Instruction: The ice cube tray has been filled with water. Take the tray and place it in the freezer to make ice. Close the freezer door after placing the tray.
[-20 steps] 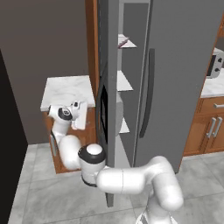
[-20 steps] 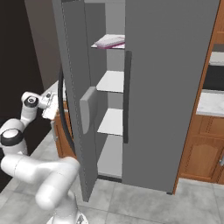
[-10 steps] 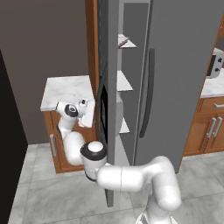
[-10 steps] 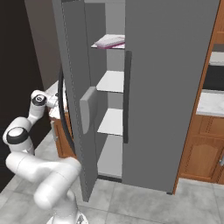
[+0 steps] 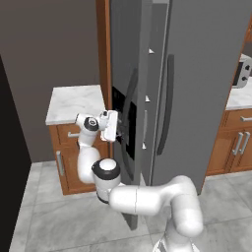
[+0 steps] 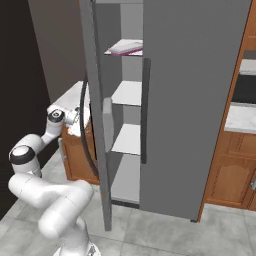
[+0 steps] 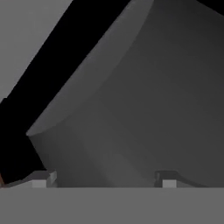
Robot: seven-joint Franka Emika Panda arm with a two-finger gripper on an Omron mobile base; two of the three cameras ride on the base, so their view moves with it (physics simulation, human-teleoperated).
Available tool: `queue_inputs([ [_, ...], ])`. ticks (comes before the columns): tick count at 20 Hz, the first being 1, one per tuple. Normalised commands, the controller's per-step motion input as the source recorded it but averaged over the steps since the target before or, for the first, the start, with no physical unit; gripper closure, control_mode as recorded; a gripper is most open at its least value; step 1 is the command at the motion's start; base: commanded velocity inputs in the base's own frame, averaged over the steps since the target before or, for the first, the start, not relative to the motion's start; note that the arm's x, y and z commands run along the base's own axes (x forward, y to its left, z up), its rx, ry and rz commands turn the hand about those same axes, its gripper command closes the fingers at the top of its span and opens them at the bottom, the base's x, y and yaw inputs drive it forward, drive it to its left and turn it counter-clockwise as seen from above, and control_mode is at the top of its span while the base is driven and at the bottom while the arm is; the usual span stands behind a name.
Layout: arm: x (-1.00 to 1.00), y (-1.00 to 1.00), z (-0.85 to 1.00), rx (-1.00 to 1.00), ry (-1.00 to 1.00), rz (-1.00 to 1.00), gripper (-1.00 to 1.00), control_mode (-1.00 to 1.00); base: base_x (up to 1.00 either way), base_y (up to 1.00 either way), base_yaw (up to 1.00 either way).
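1. Refrigerator: tall grey side-by-side unit, taken as the landmark. Its right door is shut.
2. Freezer: the narrow left compartment of the refrigerator, standing open, grey inside with white shelves visible.
3. Ice cube tray: pale pinkish slab lying flat on the top shelf inside the freezer, at the refrigerator's upper left.
4. Freezer door: swung out from the refrigerator's left side and seen nearly edge-on in the right base view. Its outer face carries a black dispenser panel and a long dark curved handle.
5. Hand: positioned at the outer face of the freezer door, level with the dispenser panel and right at the handle. In the hand view the two finger tips stand apart with the dark grey recess of the dispenser in front of them; whether they press on anything I cannot tell.
6. Counter: pale marble top on wooden cabinets, just left of the refrigerator, behind the hand.
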Motion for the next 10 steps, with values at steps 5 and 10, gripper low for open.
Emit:
queue_inputs([
  [5, 0.00, -0.98, -0.24, -0.06, 0.03, 0.00, -1.00, -1.00, 0.00, 0.00, 0.00],
  [10, 0.03, -0.92, -0.16, -0.04, 0.00, 0.00, -1.00, -1.00, 0.00, 0.00, 0.00],
])
